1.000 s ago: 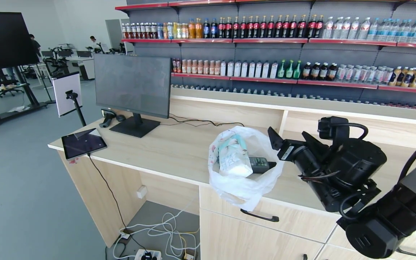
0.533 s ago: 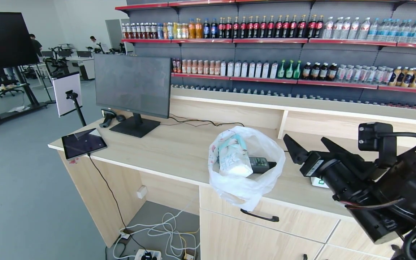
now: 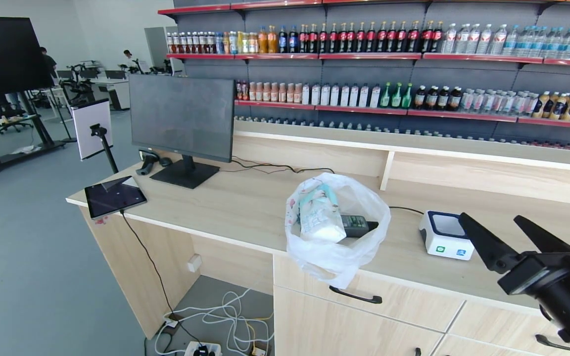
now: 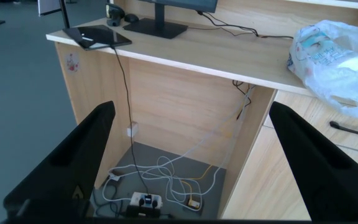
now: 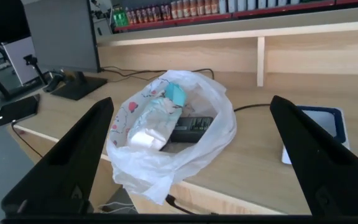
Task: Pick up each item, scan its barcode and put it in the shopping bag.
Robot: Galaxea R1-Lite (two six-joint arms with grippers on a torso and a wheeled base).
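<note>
Both of the checkout robot's grippers stand spread wide with nothing between them. The right gripper [image 3: 488, 216] juts in from the lower right of the head view, pointing toward the counter [image 3: 235, 207], while the left gripper [image 4: 191, 107] hangs low in front of it, its wrist view looking into the kneehole at a tangle of cables [image 4: 173, 186] on the floor. Just beyond, at the centre of the head view, the shopping bag [image 3: 337, 249] sits at the counter's front edge with its mouth open, slumping over the edge toward a drawer handle [image 3: 355, 296]. At least two goods lie inside: a pale teal-and-white soft pack [image 3: 317, 217] and, touching it on the right, a flat dark item [image 3: 359, 225]. Right of the bag and apart from it, the white barcode scanner [image 3: 446, 236] rests with its window up. By the look of it, these goods are done with. With neither gripper holding anything, the next step would be to fetch another item, though whether any waits beyond the frame cannot be told. Farther back at left stand a tablet [image 3: 114, 199] and a dark monitor [image 3: 181, 116], with shelves of bottled drinks [image 3: 413, 94] running across the top
</note>
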